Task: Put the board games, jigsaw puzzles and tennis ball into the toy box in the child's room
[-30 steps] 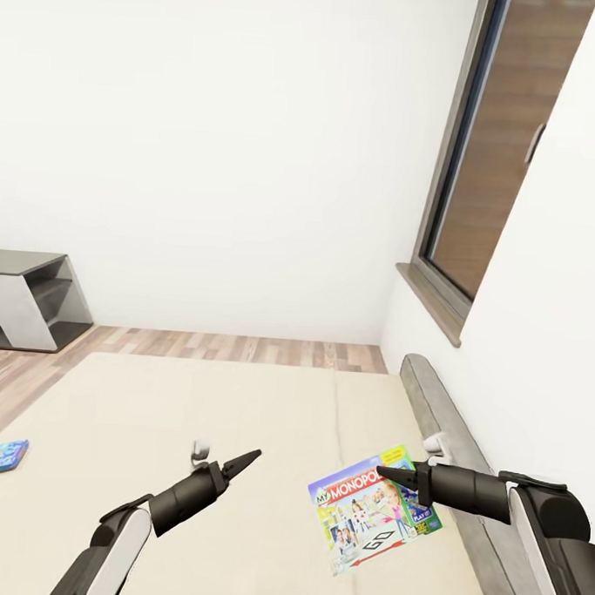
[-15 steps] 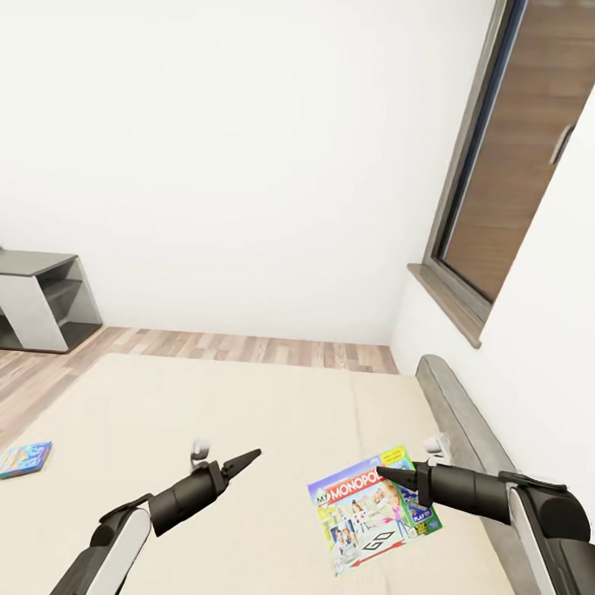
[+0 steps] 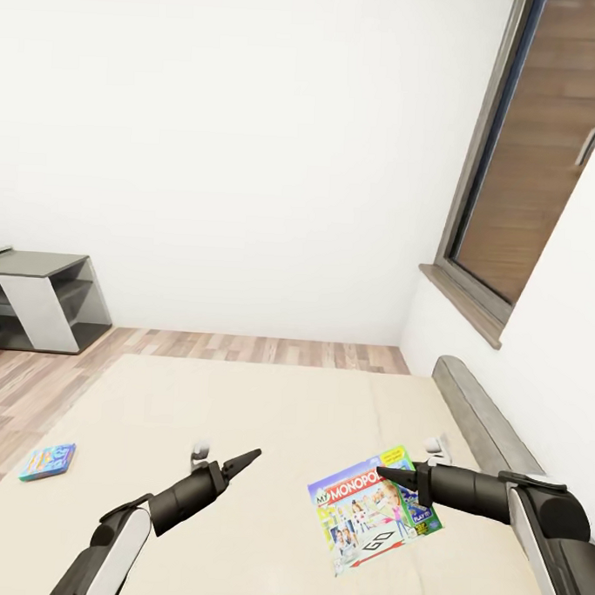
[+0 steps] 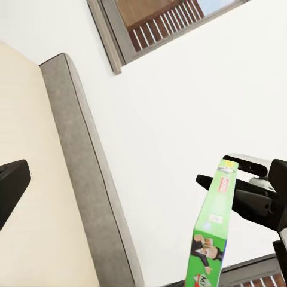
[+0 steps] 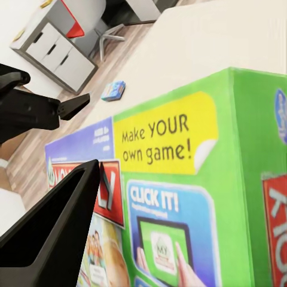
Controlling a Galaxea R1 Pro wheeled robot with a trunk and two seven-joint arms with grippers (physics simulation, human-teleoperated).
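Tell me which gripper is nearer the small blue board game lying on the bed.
Left. The left gripper hangs over the bed, apart from the blue board game; the right gripper holds the Monopoly box, farther off.

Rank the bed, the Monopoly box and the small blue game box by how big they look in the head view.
1. Bed
2. Monopoly box, held in the air nearer the camera, so it may look oversized
3. Blue game box, lying on the bed

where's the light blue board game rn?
Head view: the light blue board game lies flat on the bed near its left edge, well left of the left gripper.
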